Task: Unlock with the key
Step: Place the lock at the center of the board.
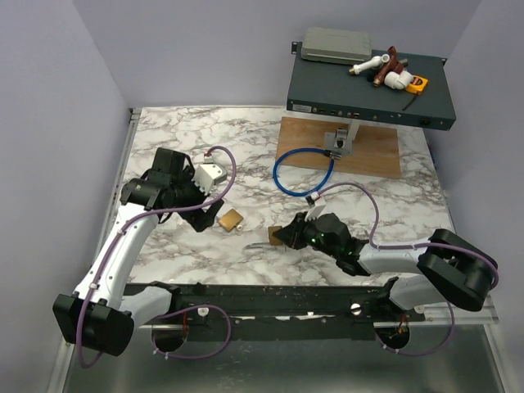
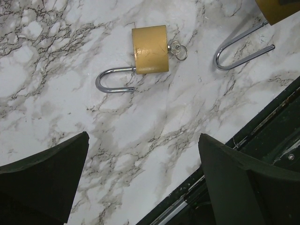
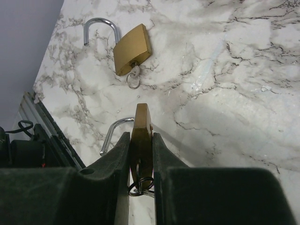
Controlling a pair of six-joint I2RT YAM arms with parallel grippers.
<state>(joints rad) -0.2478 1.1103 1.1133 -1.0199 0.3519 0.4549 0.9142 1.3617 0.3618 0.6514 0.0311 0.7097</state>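
Observation:
My right gripper (image 3: 140, 154) is shut on a brass padlock (image 3: 141, 133), held on edge just above the marble; its open silver shackle (image 3: 112, 133) points left. A small silvery key with its ring (image 3: 140, 186) sits in that padlock's keyhole, between my fingers. In the top view this gripper (image 1: 293, 233) and padlock (image 1: 278, 237) are at centre front. A second brass padlock (image 2: 150, 49) lies flat with its shackle open and a key ring (image 2: 178, 49) at its base; it also shows in the top view (image 1: 232, 219). My left gripper (image 2: 143, 178) is open and empty, hovering short of it.
A blue cable loop (image 1: 304, 172) lies behind the padlocks. A wooden board (image 1: 372, 151) with a grey metal part (image 1: 340, 141) sits at the back, and a dark rack box (image 1: 368, 86) carries pipe fittings. A black rail (image 1: 270, 295) runs along the front edge.

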